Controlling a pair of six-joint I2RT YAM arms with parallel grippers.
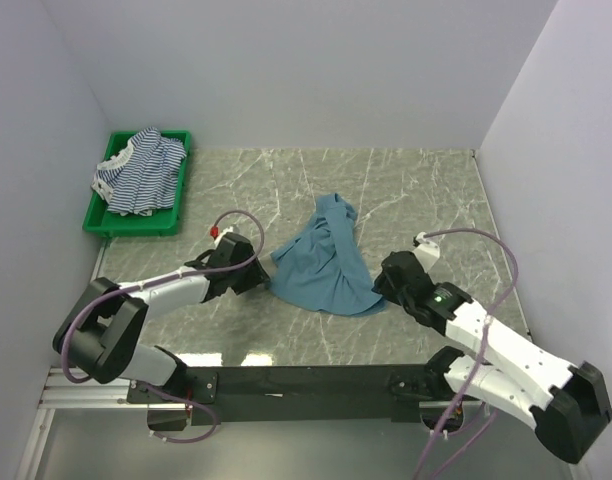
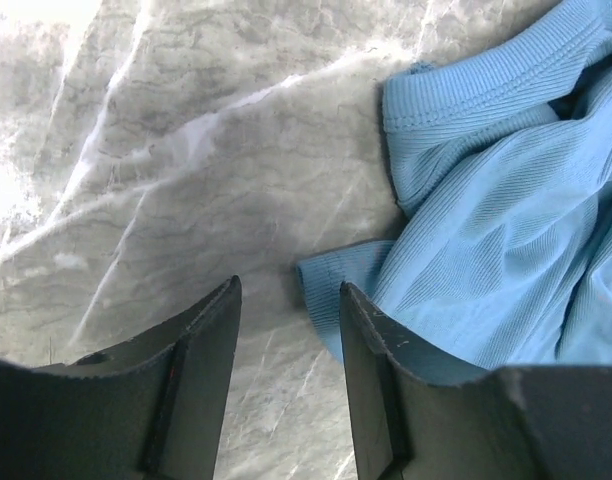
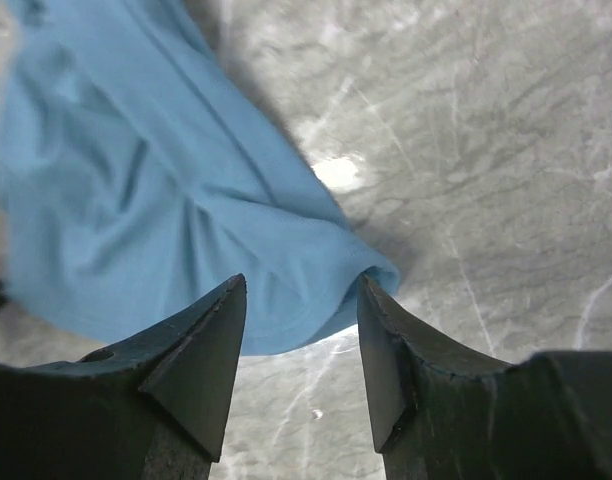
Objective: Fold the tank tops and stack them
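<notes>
Lying crumpled mid-table, the teal top point(image 1: 326, 265) had the left gripper point(image 2: 286, 300) just beside its 8 o'clock edge, jaws apart over the table point(image 1: 426, 190), gripping nothing. The right gripper point(image 3: 301, 290) sat at its 4 o'clock corner, jaws apart, the hem fold just ahead between them. Striped tops point(image 1: 141, 170) lay heaped in a green bin point(image 1: 106, 225) at the table's 10 o'clock.

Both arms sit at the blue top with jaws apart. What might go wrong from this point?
1. The teal tank top lies crumpled, folds overlapping. The left gripper is open over bare marble table, the hem just beside one finger; closing here may miss the cloth.
2. The right gripper is open at a bunched corner; a pinch there may catch several layers, so the top may not spread flat.
</notes>
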